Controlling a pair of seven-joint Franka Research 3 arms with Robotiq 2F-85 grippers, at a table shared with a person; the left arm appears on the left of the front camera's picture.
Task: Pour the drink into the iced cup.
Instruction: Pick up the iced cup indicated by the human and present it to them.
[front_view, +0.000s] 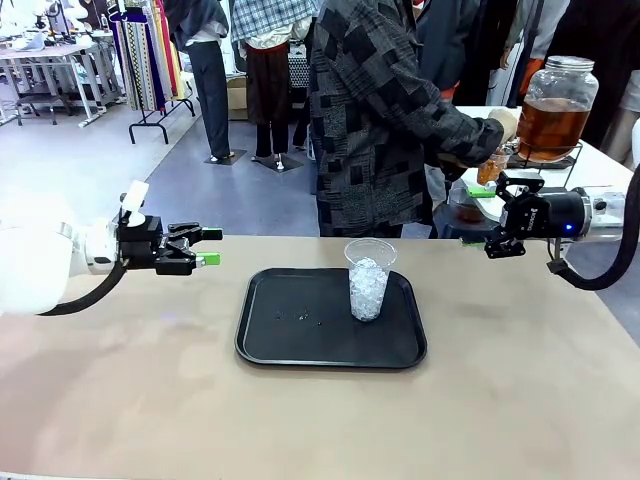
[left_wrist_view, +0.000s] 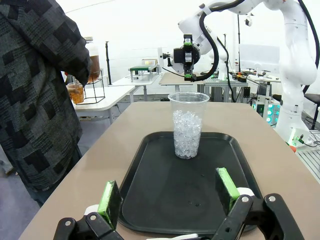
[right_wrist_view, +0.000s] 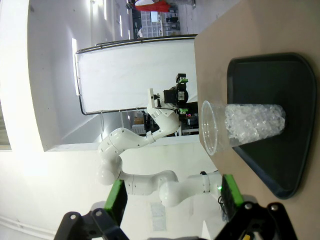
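A clear plastic cup (front_view: 369, 280) about three quarters full of ice stands upright on the right part of a black tray (front_view: 290, 345). Behind the table's right end, a big glass dispenser jar (front_view: 553, 100) holds the amber drink (front_view: 548, 128). A person's hand (front_view: 503, 125) holds a small cup (front_view: 490, 167) of amber liquid at the jar's spigot. My left gripper (front_view: 205, 247) hovers open left of the tray, pointing at the iced cup (left_wrist_view: 188, 125). My right gripper (front_view: 487, 218) hovers open to the right of the tray, with the cup (right_wrist_view: 245, 127) well beyond its fingers.
The person in a dark patterned coat (front_view: 380, 110) stands at the far edge, turned toward the jar's side table (front_view: 600, 165). A few droplets (front_view: 303, 317) lie on the tray. Bare tan tabletop (front_view: 320, 420) surrounds the tray on all sides.
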